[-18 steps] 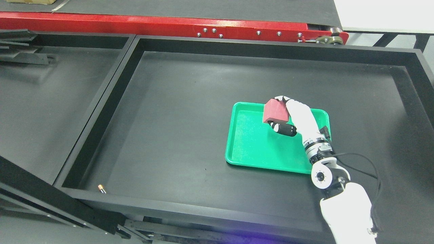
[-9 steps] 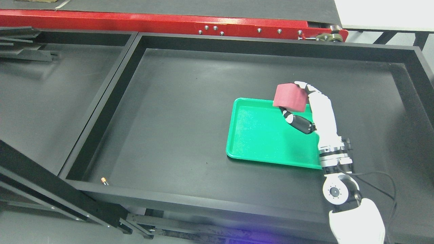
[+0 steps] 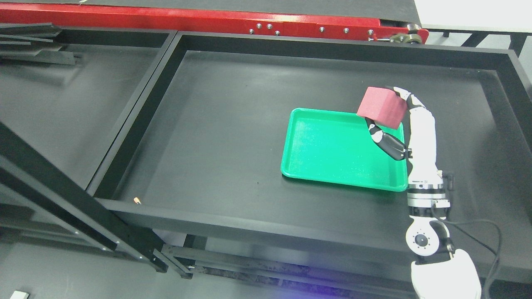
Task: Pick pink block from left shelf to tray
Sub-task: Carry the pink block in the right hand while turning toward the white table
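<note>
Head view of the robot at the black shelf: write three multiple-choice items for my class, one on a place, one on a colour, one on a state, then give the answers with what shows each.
1. Where is the pink block?
A. flat on the tray floor
B. held up at the tray's far right corner
C. on the left shelf

2. What colour is the tray?
A. green
B. red
C. blue

3. What is the right hand doing?
A. resting open on the shelf
B. curled, holding nothing
C. gripping the block

Answers: 1 B, the block sits between the fingers over the tray's rim, its underside lifted clear. 2 A, the tray is bright green against the black shelf. 3 C, fingers press the block's top and thumb its underside.
</note>
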Available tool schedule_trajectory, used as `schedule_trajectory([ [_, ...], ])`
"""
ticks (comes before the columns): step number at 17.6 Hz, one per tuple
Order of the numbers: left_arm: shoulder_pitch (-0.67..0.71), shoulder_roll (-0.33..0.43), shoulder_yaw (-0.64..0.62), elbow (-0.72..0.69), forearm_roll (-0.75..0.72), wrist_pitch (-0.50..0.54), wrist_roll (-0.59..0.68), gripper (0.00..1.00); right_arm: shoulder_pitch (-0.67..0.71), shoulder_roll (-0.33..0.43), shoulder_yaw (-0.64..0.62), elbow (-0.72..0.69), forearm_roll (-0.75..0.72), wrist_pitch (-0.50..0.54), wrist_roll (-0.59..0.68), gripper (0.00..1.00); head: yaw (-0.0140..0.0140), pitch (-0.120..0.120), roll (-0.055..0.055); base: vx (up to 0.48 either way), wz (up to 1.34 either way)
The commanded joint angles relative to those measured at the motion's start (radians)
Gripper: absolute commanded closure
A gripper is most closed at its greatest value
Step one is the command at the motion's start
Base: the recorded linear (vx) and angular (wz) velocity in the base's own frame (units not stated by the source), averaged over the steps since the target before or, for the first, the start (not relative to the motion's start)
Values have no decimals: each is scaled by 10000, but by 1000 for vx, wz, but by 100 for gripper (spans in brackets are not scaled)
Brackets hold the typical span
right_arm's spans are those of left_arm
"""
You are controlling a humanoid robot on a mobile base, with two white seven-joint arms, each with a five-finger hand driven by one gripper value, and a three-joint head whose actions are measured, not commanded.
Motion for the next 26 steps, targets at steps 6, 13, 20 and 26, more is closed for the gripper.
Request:
schedule_trajectory([
  [6,0,175,0,-174,0,-11,3,0,85,-175,-556,-419,-590,-260,-81,96,0,0,0,-144,66],
  [13,0,175,0,-174,0,-11,3,0,69,-175,-909,-403,-590,-322,-66,96,0,0,0,-142,291],
  [20,0,175,0,-174,0,-11,3,0,115,-175,-909,-403,-590,-307,-50,96,0,0,0,-162,591],
  [26,0,175,0,-174,0,-11,3,0,315,-184,-1246,-403,-590,-322,-66,96,0,0,0,-161,619],
])
